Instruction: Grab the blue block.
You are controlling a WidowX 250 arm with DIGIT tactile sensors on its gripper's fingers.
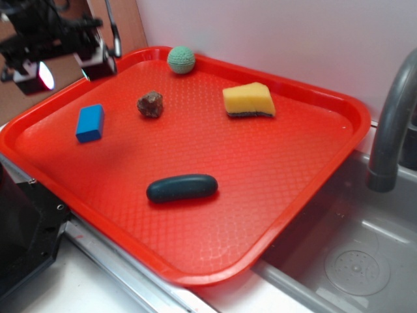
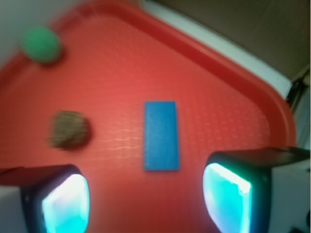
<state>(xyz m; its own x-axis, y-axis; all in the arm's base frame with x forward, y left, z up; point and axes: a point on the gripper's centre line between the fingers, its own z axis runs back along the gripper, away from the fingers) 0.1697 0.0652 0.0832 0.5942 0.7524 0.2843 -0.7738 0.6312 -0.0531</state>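
Observation:
The blue block (image 1: 90,123) lies flat on the red tray (image 1: 273,195) near its left side. In the wrist view the blue block (image 2: 161,135) lies lengthwise below and just ahead of the gap between my fingers. My gripper (image 2: 146,204) is open and empty, its two glowing cyan pads (image 2: 68,204) spread wide, hovering above the tray. In the exterior view the gripper (image 1: 71,62) is blurred at the top left, high above and behind the block.
A brown rock (image 1: 150,104) lies right of the block, but left of it in the wrist view (image 2: 69,129). A green ball (image 1: 181,59), a yellow sponge (image 1: 248,100) and a dark teal pill-shaped object (image 1: 182,188) lie on the tray. A sink and grey faucet (image 1: 391,124) are at right.

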